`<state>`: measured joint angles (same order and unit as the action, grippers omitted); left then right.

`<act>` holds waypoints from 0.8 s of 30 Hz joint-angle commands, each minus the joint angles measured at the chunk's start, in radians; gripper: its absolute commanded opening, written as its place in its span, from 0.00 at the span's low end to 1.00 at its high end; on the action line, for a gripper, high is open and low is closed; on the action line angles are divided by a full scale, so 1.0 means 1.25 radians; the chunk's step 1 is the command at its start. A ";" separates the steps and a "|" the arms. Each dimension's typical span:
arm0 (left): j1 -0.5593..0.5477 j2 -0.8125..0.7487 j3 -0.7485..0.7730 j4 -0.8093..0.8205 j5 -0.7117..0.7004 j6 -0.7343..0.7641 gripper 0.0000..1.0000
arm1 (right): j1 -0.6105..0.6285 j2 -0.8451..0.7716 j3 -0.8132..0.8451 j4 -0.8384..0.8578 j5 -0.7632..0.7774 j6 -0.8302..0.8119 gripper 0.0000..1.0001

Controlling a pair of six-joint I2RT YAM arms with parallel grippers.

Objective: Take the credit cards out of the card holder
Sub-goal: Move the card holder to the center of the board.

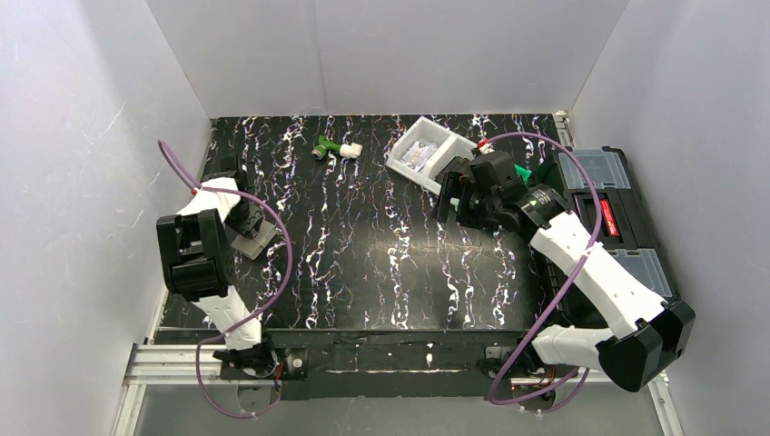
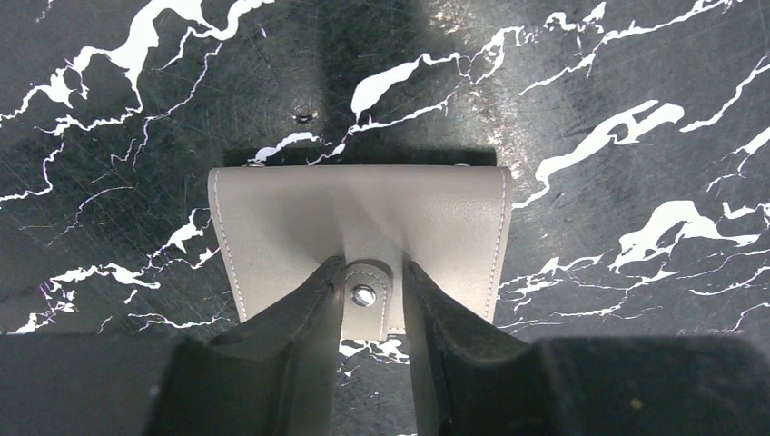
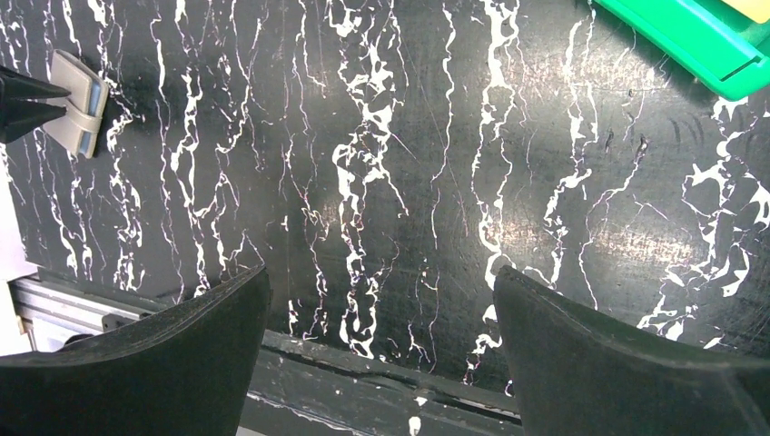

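Top external: card holder [image 1: 257, 238] on black white-veined table [image 1: 363, 254] between white walls [image 1: 409, 54].

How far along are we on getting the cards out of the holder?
Done: nothing yet; the card holder lies on the table folded, its snap tab looks fastened, and no card is out. In hand: the left gripper has its fingers either side of that tab. Left: unsnap, open it, pull the cards. The right gripper hangs open, away from it.
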<state>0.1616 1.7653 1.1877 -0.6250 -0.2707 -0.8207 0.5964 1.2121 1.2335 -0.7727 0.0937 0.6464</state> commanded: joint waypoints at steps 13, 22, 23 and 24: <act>-0.070 -0.147 -0.141 -0.064 0.100 -0.158 0.00 | 0.001 0.001 -0.027 0.048 -0.022 0.000 0.98; -0.298 -0.227 -0.108 -0.124 0.078 -0.266 0.00 | 0.001 0.015 -0.044 0.061 -0.019 -0.005 0.98; -0.325 -0.224 -0.096 -0.133 0.074 -0.269 0.00 | 0.002 0.017 -0.045 0.061 -0.017 -0.006 0.98; -0.357 -0.219 -0.084 -0.141 0.071 -0.275 0.00 | 0.002 0.018 -0.049 0.061 -0.016 -0.007 0.99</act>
<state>-0.1764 1.5204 1.0206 -0.7238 -0.1581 -1.1046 0.5964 1.2316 1.1797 -0.7292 0.0746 0.6498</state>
